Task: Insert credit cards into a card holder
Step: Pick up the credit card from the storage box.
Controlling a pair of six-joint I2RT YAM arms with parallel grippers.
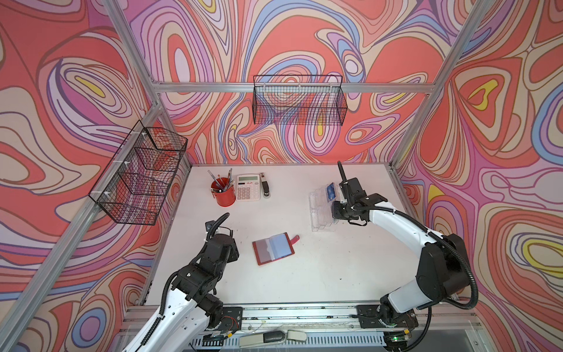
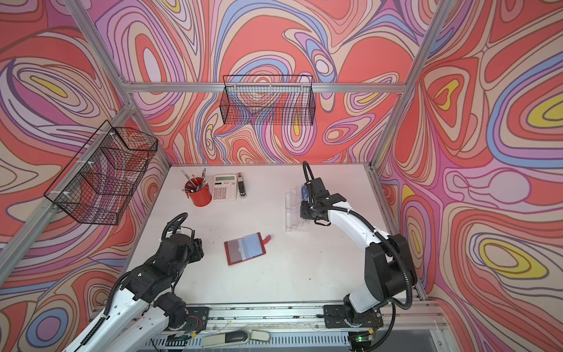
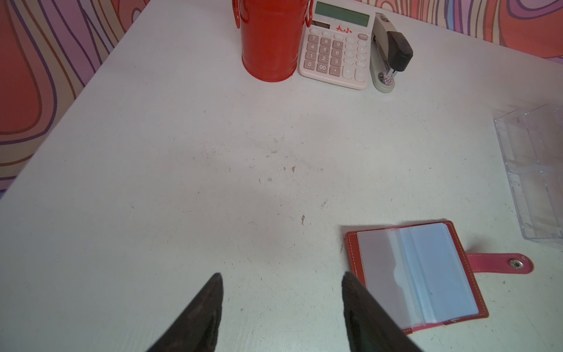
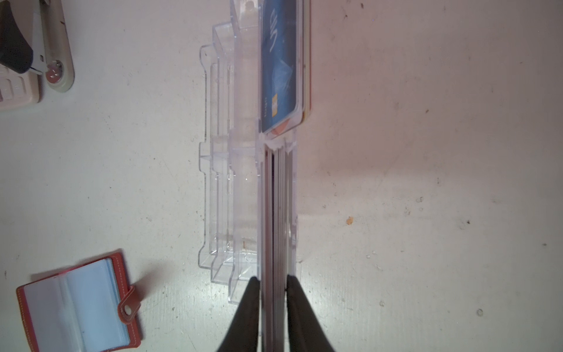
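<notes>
Clamped, apparently, with the right jaws on edge-on credit cards in the back tier of the clear stand. Holding the left jaws spread and empty above the worktop, near the open card holder, flat mid-worktop, well apart from the stand.

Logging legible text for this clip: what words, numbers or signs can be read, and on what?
"0" to "9", "00", "+": keys of the calculator.
"vip": blue card in the clear stand.
"大小": calculator's red logo.
Card's small print: too blurred to read.
</notes>
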